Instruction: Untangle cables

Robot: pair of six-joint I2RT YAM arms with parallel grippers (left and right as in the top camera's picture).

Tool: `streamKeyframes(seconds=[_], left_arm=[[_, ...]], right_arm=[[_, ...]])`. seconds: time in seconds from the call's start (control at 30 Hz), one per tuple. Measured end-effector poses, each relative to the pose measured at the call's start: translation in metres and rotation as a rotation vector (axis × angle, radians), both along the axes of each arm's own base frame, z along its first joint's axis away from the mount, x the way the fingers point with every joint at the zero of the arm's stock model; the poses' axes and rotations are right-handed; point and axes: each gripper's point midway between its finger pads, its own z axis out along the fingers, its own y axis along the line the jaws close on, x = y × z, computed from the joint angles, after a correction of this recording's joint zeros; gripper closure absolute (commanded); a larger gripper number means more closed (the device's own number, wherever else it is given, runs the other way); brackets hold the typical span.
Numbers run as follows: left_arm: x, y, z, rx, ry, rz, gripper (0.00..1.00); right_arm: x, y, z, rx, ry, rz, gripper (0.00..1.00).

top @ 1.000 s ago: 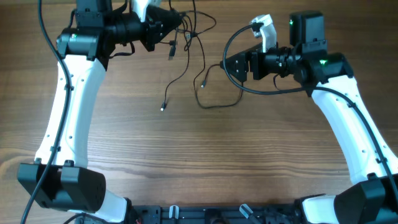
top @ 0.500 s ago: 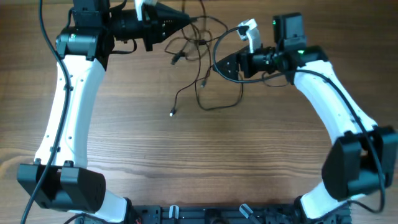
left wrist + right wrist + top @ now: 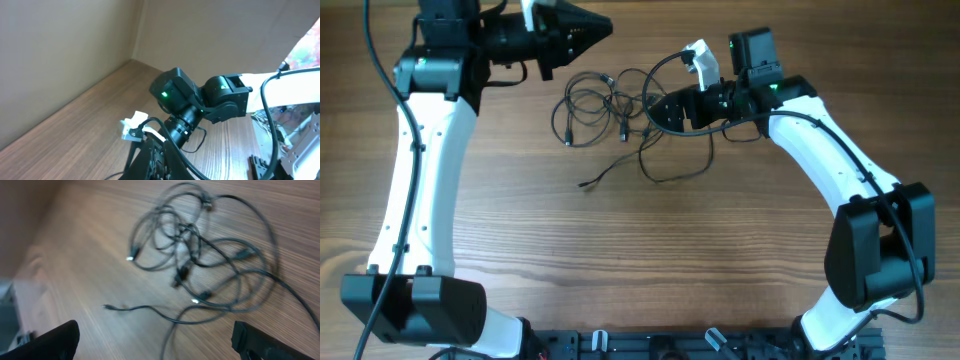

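Your left end effector [image 3: 602,24], on its white-and-black arm, is pinched to a narrow point and carries nothing that shows. A second ago the thin black flexible cables with small plug ends [image 3: 610,100] hung in a stretched tangle from just off its tip. Now they lie slack on the brown wood-grain surface [image 3: 720,260], on the base side of that tip and apart from it. No strand can be seen running up to it, though a thin one would be hard to spot from overhead. Your right end effector [image 3: 655,108] has moved in from the side and sits just beside the heap. The cables are directly ahead of its fingers [image 3: 50,341], which stand at their widest with nothing between them. In the right wrist view the heap is several overlapping loops around a denser crossing in the middle. One free plug end [image 3: 107,307] trails out toward the left-hand finger. Judging from this, the lift has loosened the bundle without separating it, and the crossing at the centre is not yet undone. The trailing end looks the easiest piece for the right end effector to take. The left probably needs to come down onto a loop to hold against the pull.
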Motion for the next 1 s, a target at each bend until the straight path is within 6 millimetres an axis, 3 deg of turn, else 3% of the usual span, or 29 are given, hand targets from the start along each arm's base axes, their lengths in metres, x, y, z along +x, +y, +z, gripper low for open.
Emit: streamKeyframes(seconds=[0.17, 0.37, 0.5, 0.63, 0.73, 0.77, 0.8, 0.93, 1.0], left_arm=[[0.014, 0.027, -0.010, 0.031, 0.052, 0.114, 0.81], [0.032, 0.059, -0.043, 0.144, 0.171, 0.318, 0.80], [0.033, 0.067, -0.059, 0.199, 0.236, 0.381, 0.80], [0.034, 0.077, -0.071, 0.251, 0.277, 0.440, 0.80], [0.036, 0.083, -0.078, 0.283, 0.290, 0.479, 0.80], [0.037, 0.085, -0.080, 0.295, 0.297, 0.492, 0.80], [0.037, 0.086, -0.080, 0.298, 0.298, 0.495, 0.80], [0.035, 0.088, -0.084, 0.311, 0.316, 0.504, 0.80], [0.033, 0.088, -0.087, 0.315, 0.330, 0.504, 0.80]], right_arm=[[0.008, -0.023, -0.025, -0.113, 0.058, -0.168, 0.00], [0.013, -0.041, -0.049, -0.180, 0.127, -0.312, 0.01], [0.015, -0.048, -0.076, -0.213, 0.206, -0.396, 0.01], [0.017, -0.042, -0.090, -0.236, 0.218, -0.428, 0.01], [0.013, -0.028, -0.096, -0.246, 0.217, -0.412, 0.08], [0.009, -0.020, -0.099, -0.251, 0.219, -0.397, 0.20], [0.007, -0.017, -0.100, -0.253, 0.220, -0.393, 0.22], [0.006, -0.011, -0.100, -0.264, 0.213, -0.404, 0.38], [0.007, -0.014, -0.101, -0.272, 0.211, -0.419, 0.40]])
